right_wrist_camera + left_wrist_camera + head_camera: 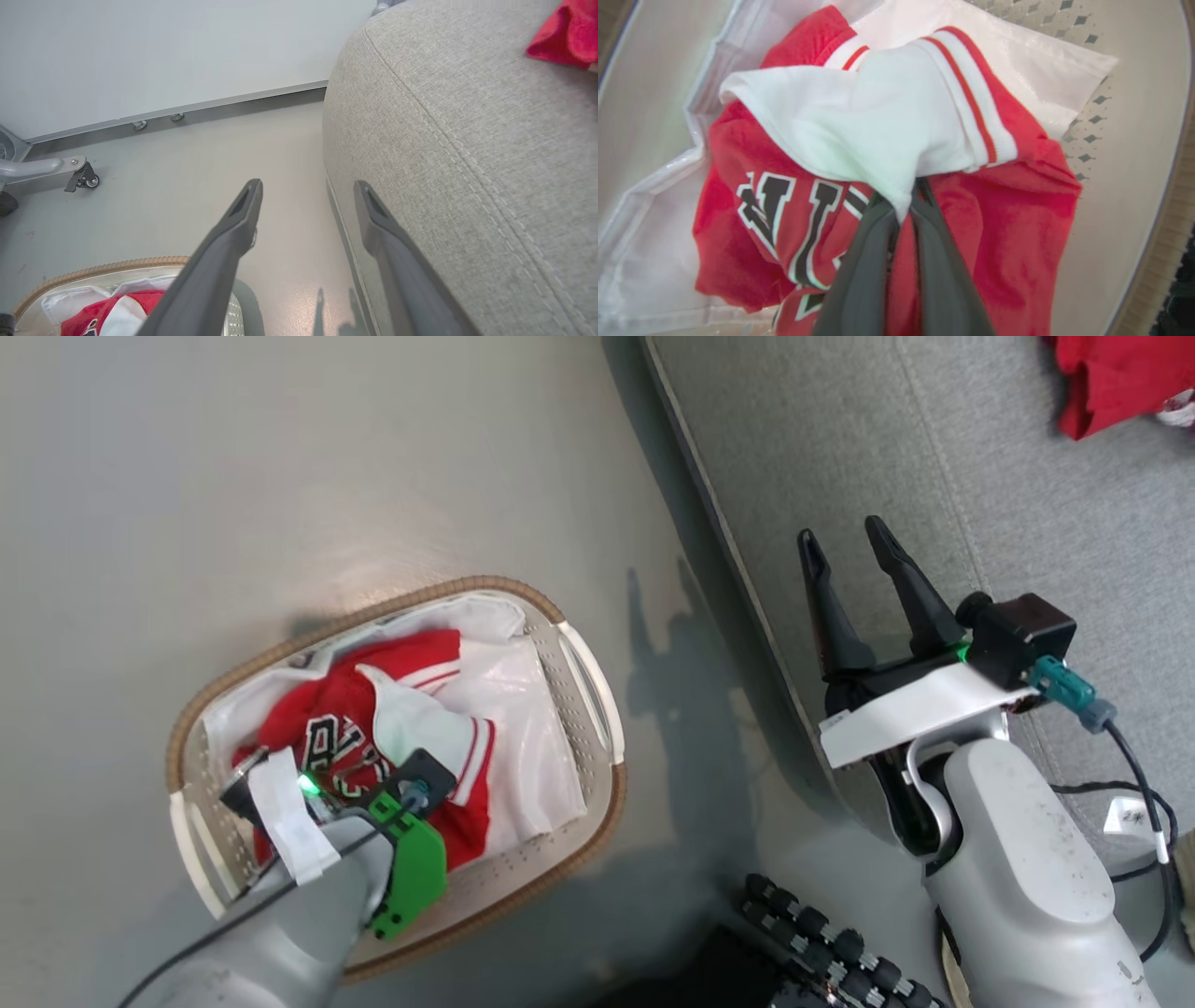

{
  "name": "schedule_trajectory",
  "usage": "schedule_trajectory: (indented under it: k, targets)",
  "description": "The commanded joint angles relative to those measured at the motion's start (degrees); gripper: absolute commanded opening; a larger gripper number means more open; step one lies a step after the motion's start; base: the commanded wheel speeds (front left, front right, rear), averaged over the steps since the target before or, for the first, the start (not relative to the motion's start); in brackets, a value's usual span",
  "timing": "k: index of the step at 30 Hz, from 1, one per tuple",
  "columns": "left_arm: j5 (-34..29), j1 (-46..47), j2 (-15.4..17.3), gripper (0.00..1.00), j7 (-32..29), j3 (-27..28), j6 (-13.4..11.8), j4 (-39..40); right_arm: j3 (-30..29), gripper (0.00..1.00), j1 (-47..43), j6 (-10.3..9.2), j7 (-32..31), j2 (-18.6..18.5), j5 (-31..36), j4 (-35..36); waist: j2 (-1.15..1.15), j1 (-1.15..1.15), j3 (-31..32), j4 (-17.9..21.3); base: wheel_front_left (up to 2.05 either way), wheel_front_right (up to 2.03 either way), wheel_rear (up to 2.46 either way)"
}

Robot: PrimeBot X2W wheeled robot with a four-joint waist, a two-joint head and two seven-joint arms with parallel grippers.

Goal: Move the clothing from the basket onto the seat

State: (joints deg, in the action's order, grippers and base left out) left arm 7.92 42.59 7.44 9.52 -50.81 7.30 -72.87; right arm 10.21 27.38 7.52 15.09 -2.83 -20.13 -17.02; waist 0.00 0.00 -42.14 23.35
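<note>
My left gripper (pixel 903 203) has its two dark fingers (pixel 864 266) pressed close together. They pinch a fold of the white sleeve (pixel 878 121) of the jersey (pixel 1008 210). The red part of the jersey, with big black and white letters, lies bunched up under and around the fingers.

The jersey sits inside the basket (pixel 523 593), on top of a thin white liner sheet (pixel 527 709). The sheet is crumpled along the basket's walls. In the head view my left wrist, with its green part (pixel 411 868), hangs right over the near end of the basket and hides some of the jersey there. The basket stands on the smooth grey floor (pixel 280 476).

My right gripper (pixel 842 532) has its fingers spread wide with nothing between them. It hovers over the rounded edge of the seat (pixel 840 448), well apart from the basket. A strip of bare floor lies between the basket and the seat.

On the seat, at the far corner of the head view, lies a red garment (pixel 1111 383) with some white on it. It is well apart from my right gripper.

A black cable (pixel 1134 775) loops beside my right wrist. A black knobbly part (pixel 822 933) shows at the bottom of the head view. In the right wrist view I see a pale wall (pixel 187 46) behind the floor, and a small wheel on a grey leg (pixel 86 179) near it.
</note>
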Motion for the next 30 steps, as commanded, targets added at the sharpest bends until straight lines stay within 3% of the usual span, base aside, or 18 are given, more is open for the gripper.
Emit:
schedule_trajectory:
  k: [1, 13, 30]
  targets:
    - [1.0, -1.4, -0.6, 0.0, 1.0, 0.0, 0.2, 0.0, -0.4, 1.0, -1.5, -0.06, 0.1, -0.2, 0.8, -0.5, 0.0, 0.0, 5.2, -2.2, 0.0, 0.0, 0.0]
    - [7.6, -8.1, -4.3, 0.0, 5.7, 1.2, 0.3, 6.6, -4.1, 1.0, -6.4, -0.06, 0.1, -0.2, 6.2, -4.0, 0.0, 0.0, 19.4, -9.0, 0.0, 0.0, 0.0]
    - [9.8, -20.6, -4.4, 0.0, 5.7, 13.1, -1.9, 31.9, -7.8, 1.0, -16.2, -0.06, 0.1, -0.2, 11.2, -7.6, 0.0, 0.0, 34.8, -15.4, 0.0, 0.0, 0.0]
